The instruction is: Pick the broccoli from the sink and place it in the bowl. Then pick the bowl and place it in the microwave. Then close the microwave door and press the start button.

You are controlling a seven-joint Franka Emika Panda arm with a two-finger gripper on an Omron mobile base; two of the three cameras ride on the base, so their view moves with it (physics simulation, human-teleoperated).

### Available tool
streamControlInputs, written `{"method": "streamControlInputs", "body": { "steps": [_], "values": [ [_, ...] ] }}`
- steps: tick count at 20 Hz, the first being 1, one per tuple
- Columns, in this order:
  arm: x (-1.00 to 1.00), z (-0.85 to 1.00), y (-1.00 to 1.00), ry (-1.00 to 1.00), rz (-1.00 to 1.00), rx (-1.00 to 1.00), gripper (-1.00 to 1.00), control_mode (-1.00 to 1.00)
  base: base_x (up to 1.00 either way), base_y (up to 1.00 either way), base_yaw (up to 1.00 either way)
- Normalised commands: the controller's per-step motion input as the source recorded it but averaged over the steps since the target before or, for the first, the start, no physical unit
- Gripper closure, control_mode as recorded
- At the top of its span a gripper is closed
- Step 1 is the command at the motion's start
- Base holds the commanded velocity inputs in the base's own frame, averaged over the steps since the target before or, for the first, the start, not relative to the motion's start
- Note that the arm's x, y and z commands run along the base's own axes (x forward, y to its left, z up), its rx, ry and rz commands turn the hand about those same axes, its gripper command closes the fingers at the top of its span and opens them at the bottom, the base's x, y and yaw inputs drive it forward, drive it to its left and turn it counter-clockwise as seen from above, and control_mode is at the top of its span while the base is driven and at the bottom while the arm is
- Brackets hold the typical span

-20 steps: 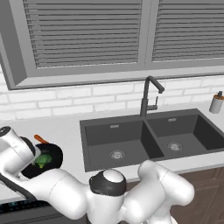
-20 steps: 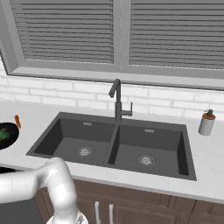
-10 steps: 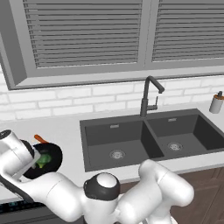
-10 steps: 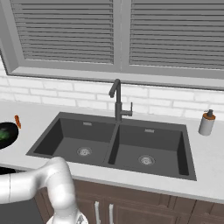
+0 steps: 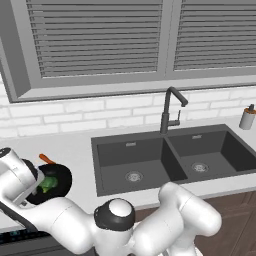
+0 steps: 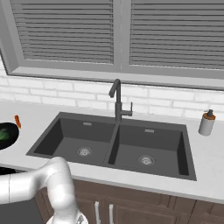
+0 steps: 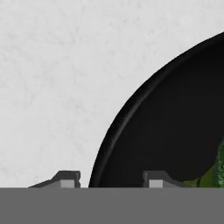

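The glossy black bowl [image 5: 67, 176] [image 6: 15, 136] stands on the counter left of the dark grey sink [image 5: 150, 150] [image 6: 65, 131]. The bright green broccoli [image 5: 48, 184] [image 6: 3, 134] lies inside it. In the hand view my gripper [image 7: 109, 179] straddles the bowl's rim [image 7: 127, 109], one finger outside it and the other inside. The jaws stand open, with a gap showing on the inner side. The broccoli [image 7: 214, 175] lies at the lower right of that view. My white hand hangs over the bowl's left side in the left base view. The microwave and its door are out of view.
An orange carrot lies behind the bowl. A black gooseneck faucet [image 5: 170, 107] [image 6: 117, 98] rises behind the sink. A soap bottle [image 5: 246, 118] [image 6: 206, 124] stands at the far right. Window blinds sit above the white brick wall.
The jaws have drawn closer together around the bowl's rim. The arm's elbow has eased slightly left and down; the bowl and broccoli have stayed put.
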Motion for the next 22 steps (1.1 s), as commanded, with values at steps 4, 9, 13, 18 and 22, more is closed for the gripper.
{"method": "streamControlInputs", "body": {
  "steps": [4, 9, 13, 18, 22],
  "values": [
    [0.00, 0.00, 0.00, 0.00, 0.03, 0.00, 1.00, -1.00, 0.00, 0.00, 0.00],
    [-0.08, 0.08, 0.00, -0.01, 0.00, 0.00, 1.00, -1.00, 0.00, 0.00, 0.00],
    [-0.34, 0.48, -0.01, -0.09, 0.00, 0.00, 1.00, -1.00, 0.00, 0.00, 0.00],
    [-0.07, 0.55, -0.39, -0.13, -0.01, 0.00, 1.00, -1.00, 0.00, 0.00, 0.00],
    [0.03, 0.59, -0.67, -0.05, -0.06, 0.00, 1.00, -1.00, 0.00, 0.00, 0.00]
  ]
}}
